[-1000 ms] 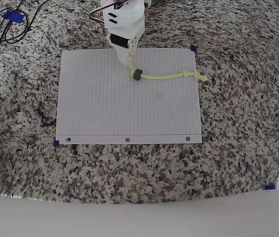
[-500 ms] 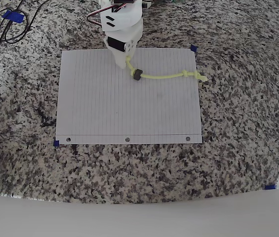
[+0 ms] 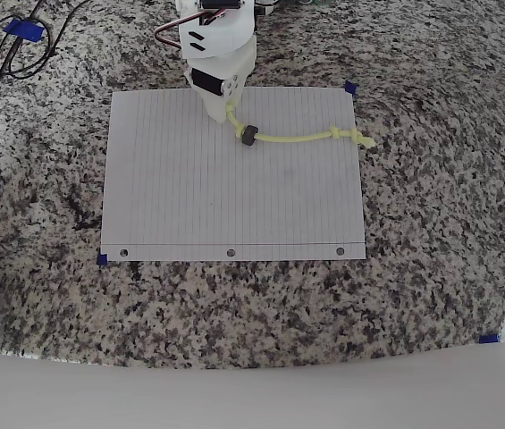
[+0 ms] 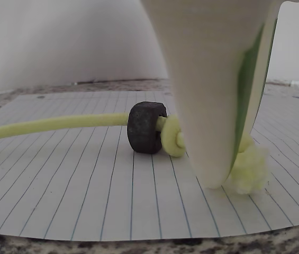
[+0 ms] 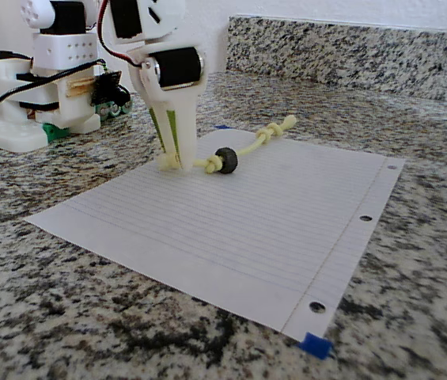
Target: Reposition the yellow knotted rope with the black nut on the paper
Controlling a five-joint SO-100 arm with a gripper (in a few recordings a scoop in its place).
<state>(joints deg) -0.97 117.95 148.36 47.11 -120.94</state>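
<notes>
Paper point(image 3: 234, 197) flat on bench point(image 3: 431, 268). Rope point(image 3: 301, 138) lies along paper's far edge, long axis running right from end effector point(image 3: 226, 114), far knot just off the sheet. Nut point(image 3: 249, 135) just beside the tips. End effector pinches rope's near knotted end.

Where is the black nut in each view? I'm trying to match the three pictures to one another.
Overhead view: the black nut lies on the upper part of the paper, just below the gripper.
Wrist view: nut at centre, left of the gripper's pale finger.
Fixed view: nut right of the gripper tips.
Shared landmark: the yellow rope threaded through it.
</notes>
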